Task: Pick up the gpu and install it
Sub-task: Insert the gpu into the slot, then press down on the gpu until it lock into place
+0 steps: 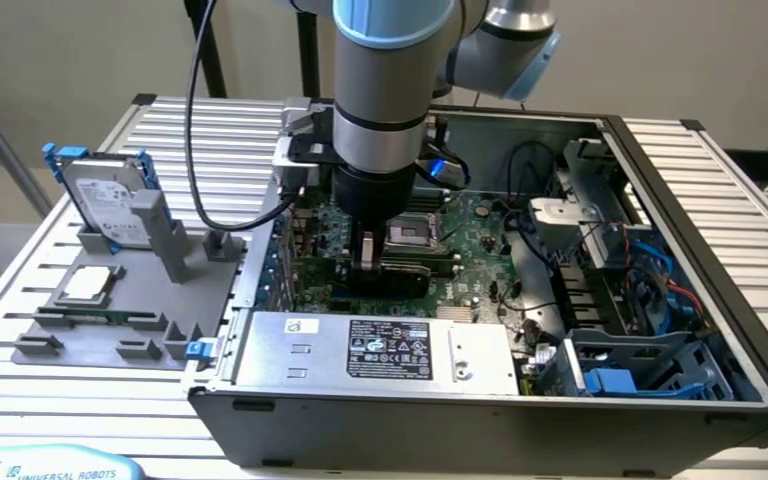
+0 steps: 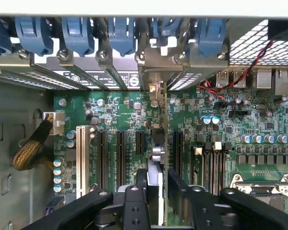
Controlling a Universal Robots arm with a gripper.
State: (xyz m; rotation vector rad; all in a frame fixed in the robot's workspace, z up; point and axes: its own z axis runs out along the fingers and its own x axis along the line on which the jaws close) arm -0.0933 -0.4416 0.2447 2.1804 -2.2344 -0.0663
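While gripped edge-on, the gpu stands between the hand fingers.

Clearance inside open computer case

Gripper is down over the motherboard, the card upright between its fingers. Power supply blocks the near side; drive cage and cables crowd the exterior view's right.

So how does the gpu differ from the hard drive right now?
The gpu sits inside the open case over the motherboard, under the gripper; the hard drive stands outside in a gray holder. The gpu is dark; the hard drive is silver in a blue frame. Both stand on edge.
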